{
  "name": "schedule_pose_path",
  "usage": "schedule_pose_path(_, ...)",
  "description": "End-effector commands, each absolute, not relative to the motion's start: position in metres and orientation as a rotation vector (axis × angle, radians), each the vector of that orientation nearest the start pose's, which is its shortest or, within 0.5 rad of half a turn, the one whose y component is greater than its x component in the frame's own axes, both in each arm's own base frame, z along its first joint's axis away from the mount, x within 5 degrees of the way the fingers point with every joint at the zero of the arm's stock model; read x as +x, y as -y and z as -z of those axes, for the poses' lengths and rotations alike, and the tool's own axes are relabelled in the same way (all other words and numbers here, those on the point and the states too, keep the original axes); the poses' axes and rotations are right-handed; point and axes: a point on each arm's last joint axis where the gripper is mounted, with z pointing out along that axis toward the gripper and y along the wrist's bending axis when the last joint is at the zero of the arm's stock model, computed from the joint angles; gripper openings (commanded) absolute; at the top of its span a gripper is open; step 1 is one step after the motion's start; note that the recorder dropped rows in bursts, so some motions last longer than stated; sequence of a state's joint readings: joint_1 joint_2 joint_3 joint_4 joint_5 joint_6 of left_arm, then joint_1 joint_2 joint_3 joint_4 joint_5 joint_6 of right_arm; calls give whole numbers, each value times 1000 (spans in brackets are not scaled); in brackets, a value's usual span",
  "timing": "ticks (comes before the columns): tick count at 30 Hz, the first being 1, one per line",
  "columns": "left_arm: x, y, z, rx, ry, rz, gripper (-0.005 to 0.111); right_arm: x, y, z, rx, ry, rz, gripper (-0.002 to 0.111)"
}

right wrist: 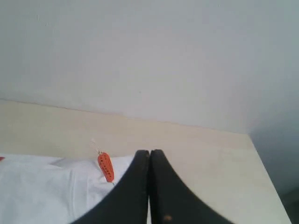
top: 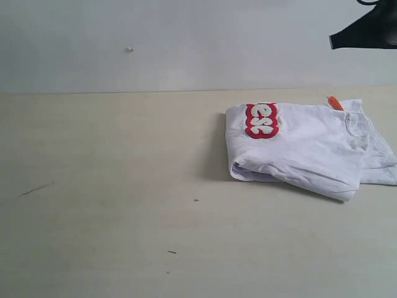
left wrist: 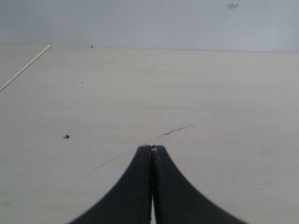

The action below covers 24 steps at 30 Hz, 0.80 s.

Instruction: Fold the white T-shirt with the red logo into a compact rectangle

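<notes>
**Folded shirt beneath my right pincer**

The pale, matte table (left wrist: 210, 93) spreads under my left pincer (left wrist: 152, 148), which is clenched on nothing. The white T-shirt (top: 298, 146), soft and creased, is a rough rectangle below my clenched right pincer (right wrist: 149, 152). Its collar end is nearest and its long axis runs away sideways. The fuzzy red logo (top: 262, 120) is at the far end, the orange tag (right wrist: 105, 167) just beside my tips.

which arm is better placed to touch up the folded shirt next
Right, likely. The right gripper hangs shut over the white T-shirt by its orange tag; the left gripper faces only bare table.
</notes>
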<state>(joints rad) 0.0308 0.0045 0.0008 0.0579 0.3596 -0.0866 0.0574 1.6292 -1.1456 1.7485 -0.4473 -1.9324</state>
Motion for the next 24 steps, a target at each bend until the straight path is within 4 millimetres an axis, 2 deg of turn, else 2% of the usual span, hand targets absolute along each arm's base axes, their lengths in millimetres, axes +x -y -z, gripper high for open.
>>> schedule_pose_path(1,53,-4,-181,-73,-1836,-21,0,374,28,-256,93,-2139,684,0)
schedule_pose_path(6,53,-4,-181,-73,-1836,-21,0,385,28,-217,65,-2236,731,0)
schedule_pose_path(10,53,-4,-181,-73,-1836,-21,0,394,6,-198,-59,-2268,607,0)
schedule_pose_path(16,53,-4,-181,-73,-1836,-21,0,403,-26,-175,-213,-2286,302,0)
schedule_pose_path(19,53,-4,-181,-73,-1836,-21,0,406,-41,-171,-340,-2252,87,0)
schedule_pose_path(20,53,-4,-181,-73,-1836,-21,0,406,-52,-173,-413,-2211,-55,0)
schedule_pose_path(23,53,-4,-181,-73,-1836,-21,0,401,-77,-187,-640,-2100,-336,0)
schedule_pose_path(24,53,-4,-181,-73,-1836,-21,0,403,-80,-193,-634,-2108,-397,0)
